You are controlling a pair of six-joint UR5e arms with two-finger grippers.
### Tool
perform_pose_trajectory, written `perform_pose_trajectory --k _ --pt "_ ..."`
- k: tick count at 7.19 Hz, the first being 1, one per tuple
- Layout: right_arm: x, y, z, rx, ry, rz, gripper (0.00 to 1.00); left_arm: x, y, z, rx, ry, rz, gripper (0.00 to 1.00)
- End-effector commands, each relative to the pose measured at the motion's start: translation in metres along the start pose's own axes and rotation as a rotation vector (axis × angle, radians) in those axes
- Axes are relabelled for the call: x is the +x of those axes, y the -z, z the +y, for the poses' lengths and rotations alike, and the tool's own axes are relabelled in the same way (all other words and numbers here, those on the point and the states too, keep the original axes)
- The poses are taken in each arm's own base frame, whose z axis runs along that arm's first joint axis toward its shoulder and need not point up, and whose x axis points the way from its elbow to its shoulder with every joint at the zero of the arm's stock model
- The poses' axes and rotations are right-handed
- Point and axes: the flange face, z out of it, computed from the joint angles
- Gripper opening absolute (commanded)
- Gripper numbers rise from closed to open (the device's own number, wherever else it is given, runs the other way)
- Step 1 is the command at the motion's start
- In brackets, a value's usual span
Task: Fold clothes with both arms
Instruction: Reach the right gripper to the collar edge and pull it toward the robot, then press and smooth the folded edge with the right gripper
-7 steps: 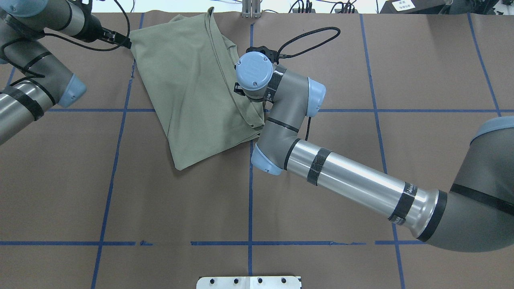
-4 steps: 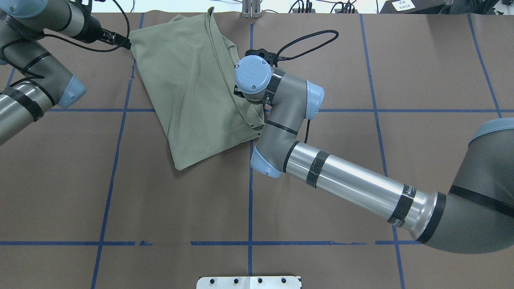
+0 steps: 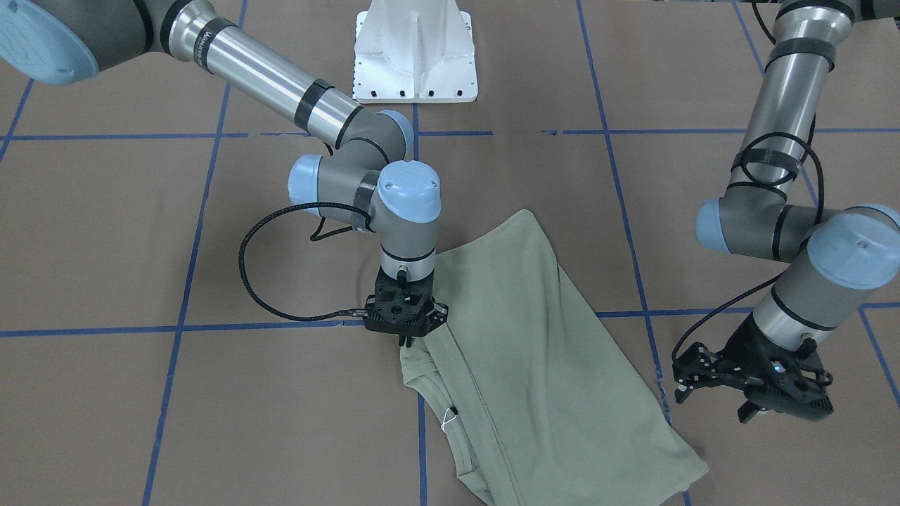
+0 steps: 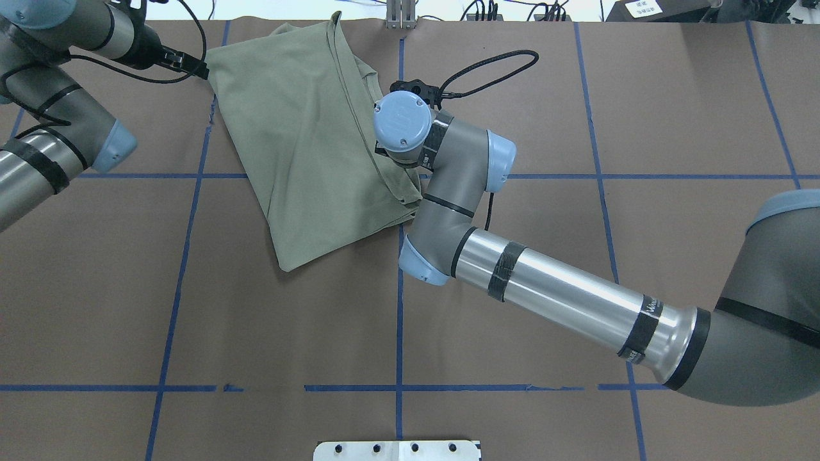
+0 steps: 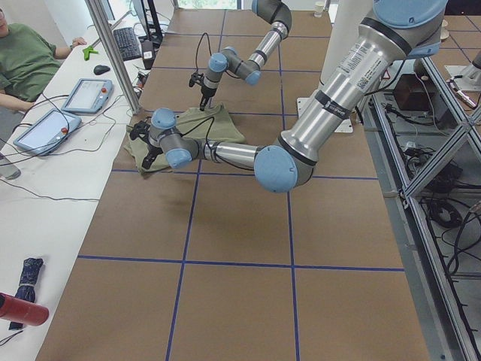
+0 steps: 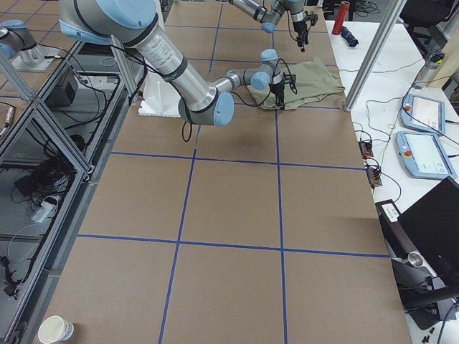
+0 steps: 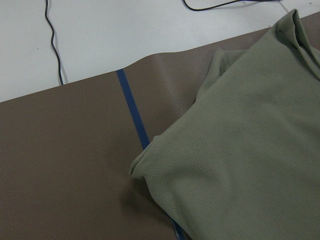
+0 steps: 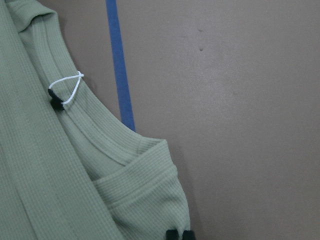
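Crossing brown tabletop [image 4: 288, 320], blue tape [image 4: 399, 320], shirt [image 4: 307, 141]

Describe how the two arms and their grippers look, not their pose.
The right arm and left arm are silver tubes between grey joints with round light-blue caps, banded with black tape, with black cables looping to the wrists. The right gripper and left gripper are black, open-framed and two-fingered.
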Motion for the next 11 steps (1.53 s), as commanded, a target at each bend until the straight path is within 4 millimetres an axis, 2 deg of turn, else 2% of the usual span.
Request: perform_pose_trajectory --k 1,2,3,4,5,7,8,9,10,11 --pt "-0.002 0.003 -0.001 -0.001 0.002 -0.005 0.00 0.000 0.000 0.000 0.000 0.001 0.000 1.00" --pt "-0.006 0.016 -0.001 -0.006 0.001 -0.028 0.00 -0.001 0.000 0.001 -0.001 0.000 -0.001 1.00" --pt "0.012 0.028 0.006 -0.013 0.001 -0.033 0.00 -0.001 0.000 0.001 -0.001 0.001 -0.001 1.00" --pt "0.033 0.051 0.021 -0.031 0.007 -0.029 0.00 -0.001 0.000 0.001 -0.001 0.000 -0.001 1.00" --pt "0.056 0.080 0.053 -0.056 0.022 -0.016 0.00 -0.001 0.000 0.001 -0.001 0.000 -0.001 1.00" --pt "0.113 0.129 0.120 -0.081 0.079 -0.019 0.00 -0.001 0.000 0.001 -0.001 0.000 -0.001 1.00" --pt "0.146 0.144 0.153 -0.066 0.118 -0.017 0.00 -0.001 0.000 0.001 -0.001 0.000 -0.001 1.00" --pt "0.167 0.148 0.167 -0.074 0.128 -0.014 0.00 -0.001 0.000 0.001 -0.001 0.000 -0.001 1.00" --pt "0.176 0.141 0.186 -0.070 0.102 0.007 0.00 -0.001 0.000 0.001 -0.001 0.000 -0.001 1.00" --pt "0.178 0.136 0.200 -0.060 0.111 0.019 0.14 -0.001 0.000 0.001 -0.001 0.000 -0.001 1.00"
